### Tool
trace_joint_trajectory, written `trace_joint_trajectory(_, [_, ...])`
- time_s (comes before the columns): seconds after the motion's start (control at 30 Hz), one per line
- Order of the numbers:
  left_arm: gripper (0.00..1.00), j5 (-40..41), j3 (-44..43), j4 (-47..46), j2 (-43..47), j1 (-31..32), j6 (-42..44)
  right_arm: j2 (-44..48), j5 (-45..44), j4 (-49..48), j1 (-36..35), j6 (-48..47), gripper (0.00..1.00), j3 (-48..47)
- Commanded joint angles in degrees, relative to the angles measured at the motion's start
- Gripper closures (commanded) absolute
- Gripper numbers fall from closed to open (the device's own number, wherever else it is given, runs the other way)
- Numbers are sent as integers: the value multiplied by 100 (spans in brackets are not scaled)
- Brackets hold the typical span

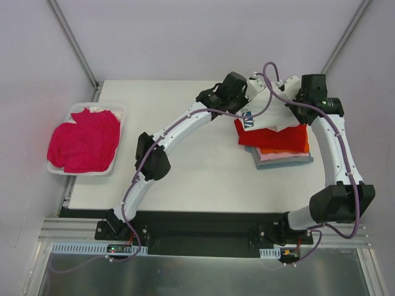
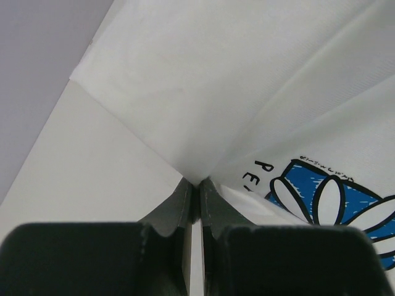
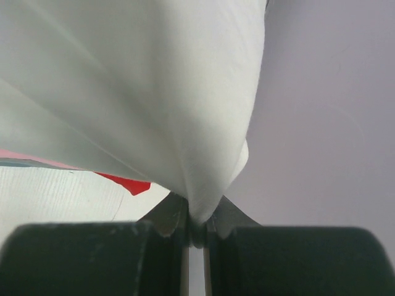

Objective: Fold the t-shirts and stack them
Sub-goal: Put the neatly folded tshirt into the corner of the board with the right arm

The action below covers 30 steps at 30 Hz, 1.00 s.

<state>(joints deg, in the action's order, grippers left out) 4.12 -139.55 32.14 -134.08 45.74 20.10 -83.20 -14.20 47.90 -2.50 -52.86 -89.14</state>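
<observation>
At the table [image 1: 185, 166] left edge: tray [image 1: 121, 117], with loose tee [image 1: 83, 140] in it. Well apart, on the right half: stack [image 1: 281, 151] of tees. Over the stack's far side: top tee [image 1: 271, 120], pinched by left gripper [image 2: 197, 185] on its left, right gripper [image 3: 196, 213] on its right.

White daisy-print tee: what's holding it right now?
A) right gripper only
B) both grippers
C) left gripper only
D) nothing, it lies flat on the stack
B: the left gripper and the right gripper are each shut on a pinch of the white tee.
</observation>
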Motion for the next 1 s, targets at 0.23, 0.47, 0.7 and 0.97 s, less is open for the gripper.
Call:
trace_joint_trajectory(0.23, [100, 80, -353, 117, -171, 190, 223, 24, -637, -193, 215, -75, 99, -94])
trace_joint_trajectory(0.47, [100, 107, -723, -392, -312, 410, 328, -328, -646, -211, 206, 109, 99, -604])
trace_joint_trajectory(0.7, [100, 221, -1057, -998, -400, 471, 539, -364, -681, -395, 198, 171, 99, -991])
trace_joint_trajectory(0.97, [100, 449, -1346, -1605, -495, 480, 688, 31, -786, -965, 206, 302, 99, -903])
